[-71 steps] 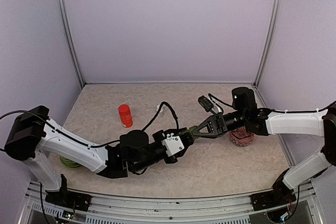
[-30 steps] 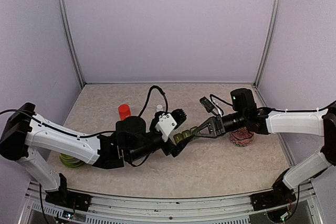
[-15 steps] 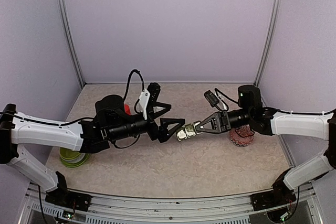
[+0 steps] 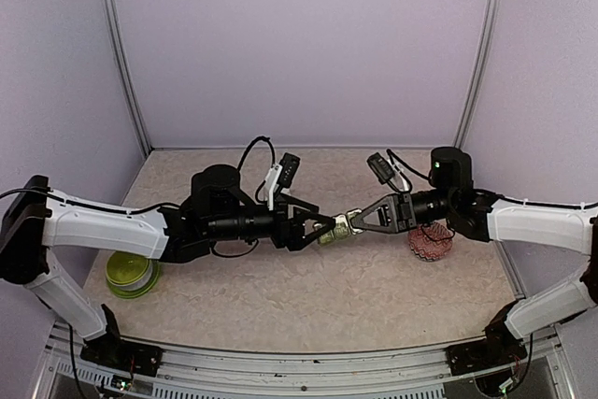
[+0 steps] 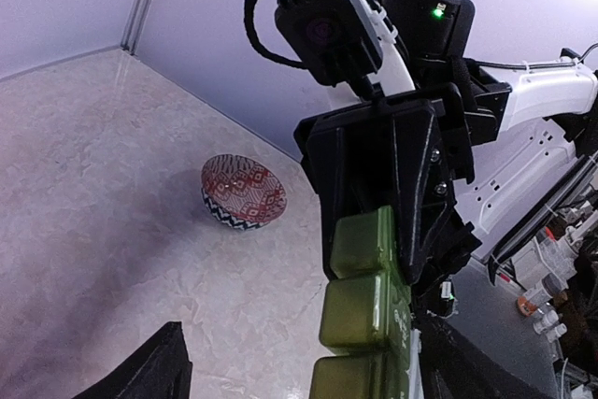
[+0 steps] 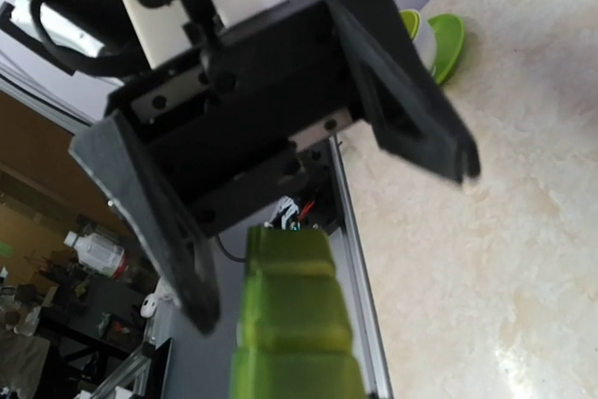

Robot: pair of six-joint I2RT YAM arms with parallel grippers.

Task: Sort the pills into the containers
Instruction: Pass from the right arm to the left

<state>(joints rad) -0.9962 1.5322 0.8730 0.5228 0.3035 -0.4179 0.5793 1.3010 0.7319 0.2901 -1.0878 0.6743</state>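
1. Now the green pill box (image 4: 338,227) has the left gripper (image 4: 323,228) moved in around its end, fingers spread.
2. The right gripper (image 4: 355,223) pinches the other end, up over the table (image 4: 374,296).
3. A red bowl (image 4: 429,245) sits nearby.

**Both arms reach inward, their pincers meeting tip to tip**

The left arm (image 4: 103,226) comes out from the far left with its elbow low. Its forearm is nearly level and points right. The left pincer (image 4: 320,229) is spread wide, with its fingers (image 6: 411,119) on either side of the free end of the dark green container strip (image 4: 334,229), and a gap shows on each side. The right arm (image 4: 542,223) comes in from the opposite side, with its forearm level and pointing left. The right pincer (image 4: 355,223) is clamped on the strip's other end, holding it out lengthwise in the air between the left fingers.
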